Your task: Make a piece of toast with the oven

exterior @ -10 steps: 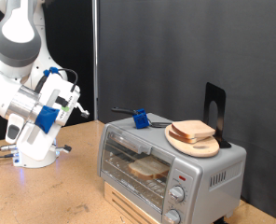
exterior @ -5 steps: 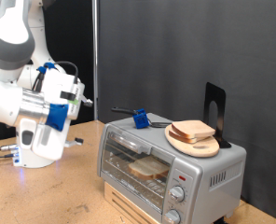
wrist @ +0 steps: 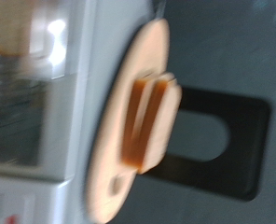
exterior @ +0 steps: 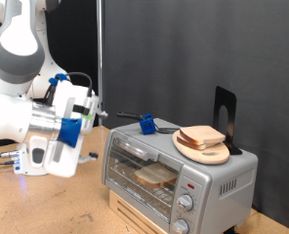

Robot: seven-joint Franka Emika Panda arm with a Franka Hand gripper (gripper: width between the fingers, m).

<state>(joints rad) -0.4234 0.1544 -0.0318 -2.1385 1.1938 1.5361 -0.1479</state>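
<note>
The silver toaster oven (exterior: 198, 175) stands at the exterior view's lower right. One slice of toast (exterior: 156, 175) lies on the rack behind its glass door. On top of the oven, a round wooden board (exterior: 215, 153) carries more bread slices (exterior: 201, 136). My gripper (exterior: 93, 109) hangs in the air to the exterior view's left of the oven, apart from it, with nothing seen between its fingers. The blurred wrist view shows the board (wrist: 115, 177), the bread (wrist: 149, 117) and the oven top (wrist: 54, 103), but no fingers.
A blue-headed tool (exterior: 146, 123) with a dark handle lies on the oven top. A black stand (exterior: 224, 112) rises behind the board and also shows in the wrist view (wrist: 241, 149). The oven sits on a pale box (exterior: 135, 210). A dark curtain (exterior: 184, 49) hangs behind.
The arm has swung towards the exterior view's right, bringing the gripper closer to the oven. The oven, board and bread have not moved.
</note>
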